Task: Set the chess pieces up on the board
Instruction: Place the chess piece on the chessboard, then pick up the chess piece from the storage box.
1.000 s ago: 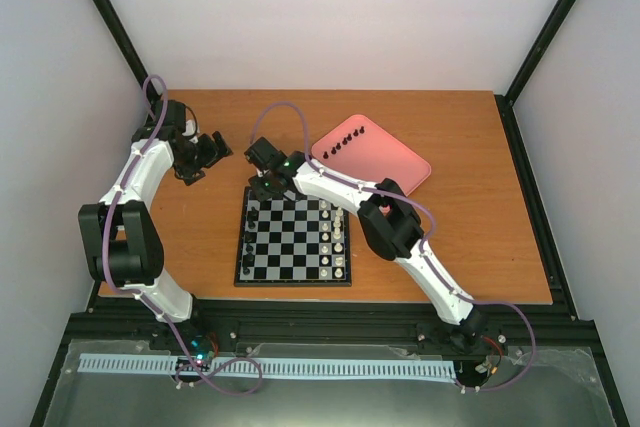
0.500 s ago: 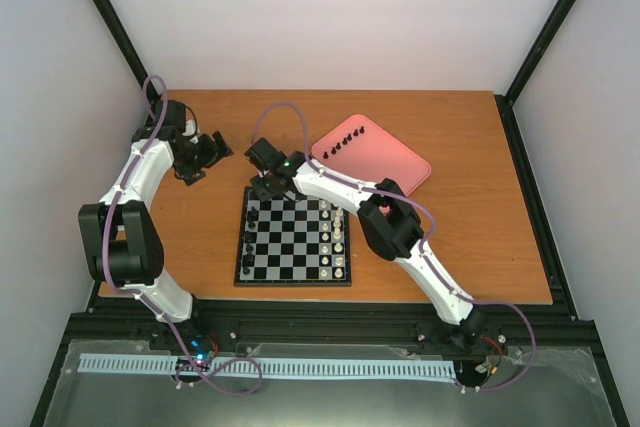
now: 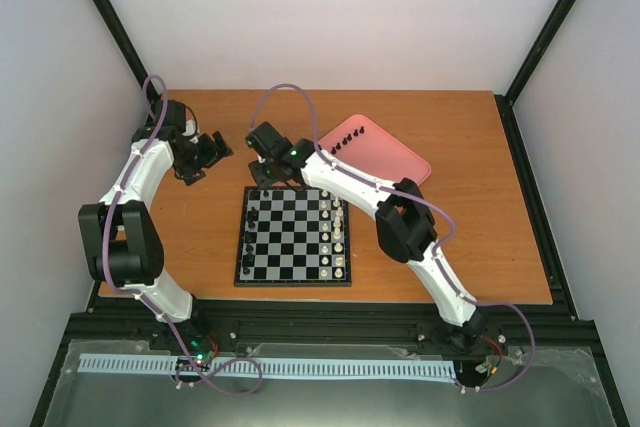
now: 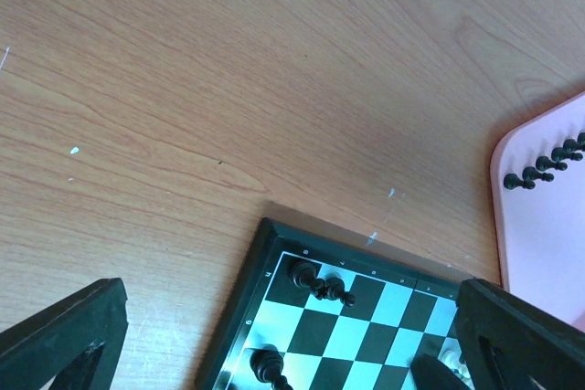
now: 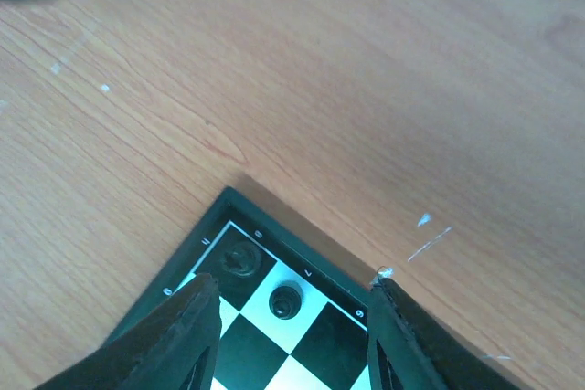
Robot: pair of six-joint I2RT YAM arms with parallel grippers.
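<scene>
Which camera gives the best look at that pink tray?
The top view: nearly the whole pink tray shows, one side behind the right arm. The left wrist view catches only its edge; the right wrist view shows none of it.

Right fingers (image 5: 187, 335) parted, drawing away from the board (image 3: 293, 282)

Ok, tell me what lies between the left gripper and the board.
Only bare wooden table lies between the left gripper and the board; the top external view shows nothing resting on that stretch.
</scene>
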